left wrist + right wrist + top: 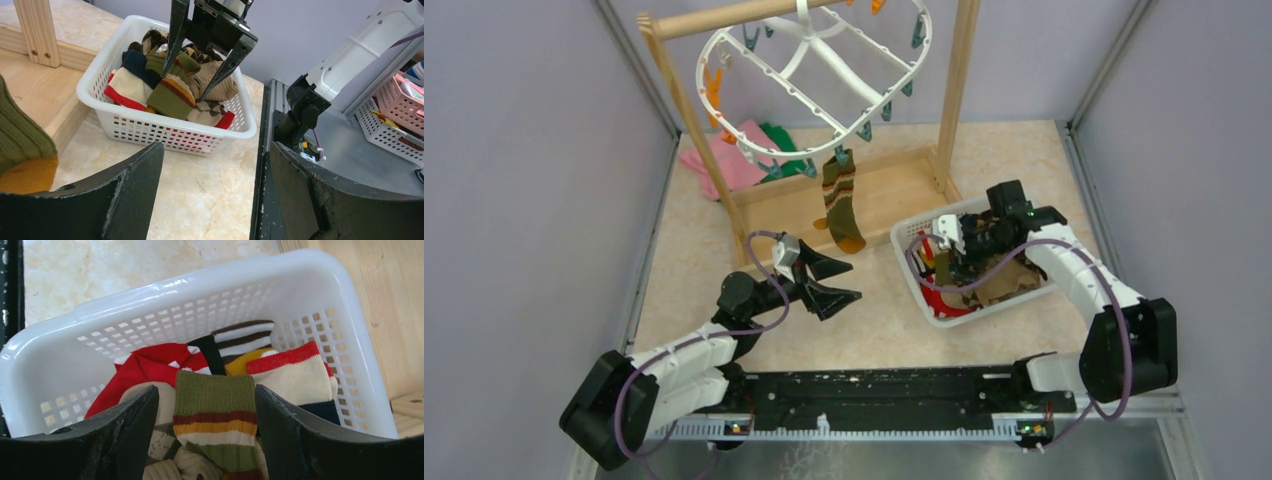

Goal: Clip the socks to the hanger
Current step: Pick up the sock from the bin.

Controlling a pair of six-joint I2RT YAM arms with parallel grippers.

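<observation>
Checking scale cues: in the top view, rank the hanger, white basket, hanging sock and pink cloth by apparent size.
1. hanger, though it hangs nearer the camera
2. white basket
3. hanging sock and pink cloth: too alike to rank; the cloth is partly hidden by the rack post

My arms [686, 362] are white shells with chunky black joints, and a thin purple cable [627, 395] loops along each. My left hand [856, 282] and right hand [186, 86] each carry two black wedge-shaped fingers [115, 435], scuffed pale along the edges. A small green light [1029, 212] glows on my right wrist.
</observation>
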